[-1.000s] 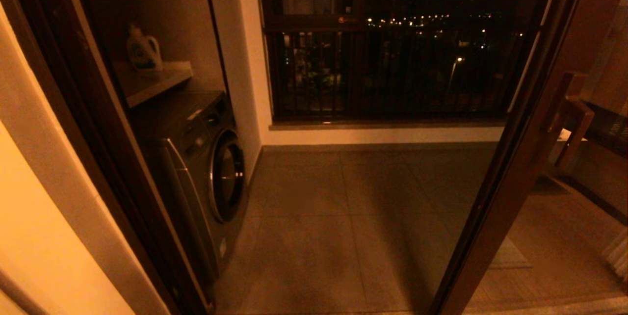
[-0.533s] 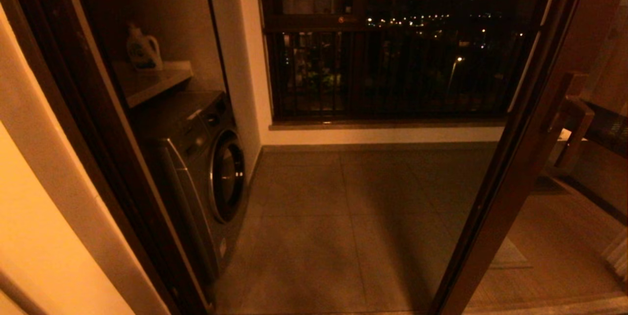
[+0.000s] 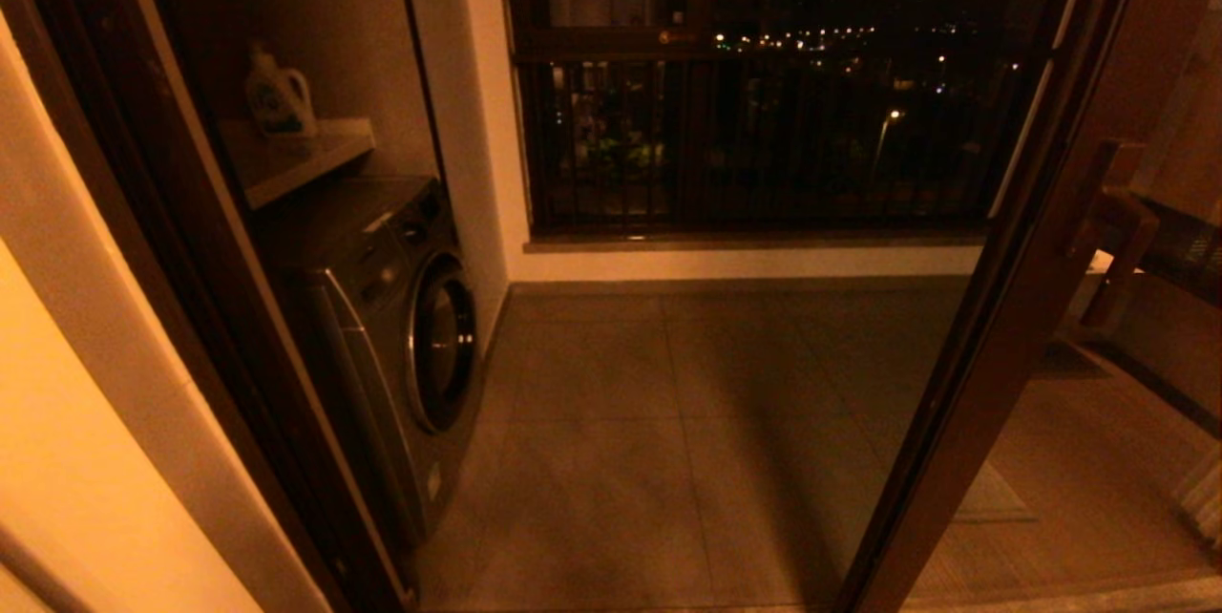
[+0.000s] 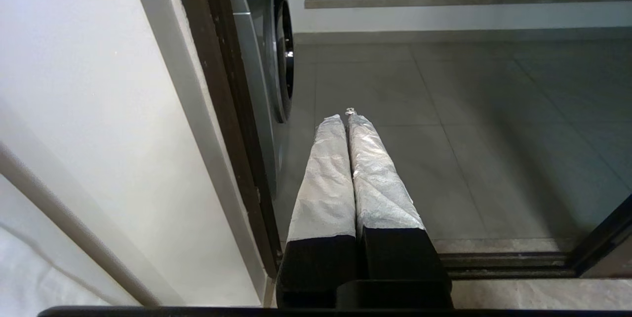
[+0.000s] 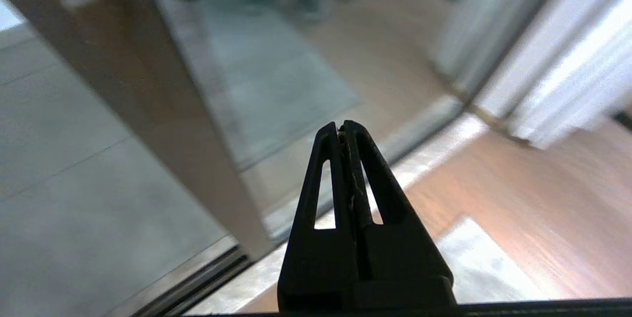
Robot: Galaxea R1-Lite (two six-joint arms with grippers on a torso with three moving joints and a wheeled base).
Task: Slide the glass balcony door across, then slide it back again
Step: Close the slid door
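Door stands open on the right, both claws pinched closed on nothing.

The door [image 3: 993, 346] is big, heavy, stiff glass that breaks; grab its wooden handle [image 3: 1112, 231]. Washer [image 3: 391, 327] sits far left. Left claw [image 4: 345, 119] low left, right claw [image 5: 341, 129] near the door.

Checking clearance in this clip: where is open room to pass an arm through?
Between the washing machine and the glass balcony door frame, over bare floor tiles. Tight beside the door's handle. Both pincers, left and right, are shut.
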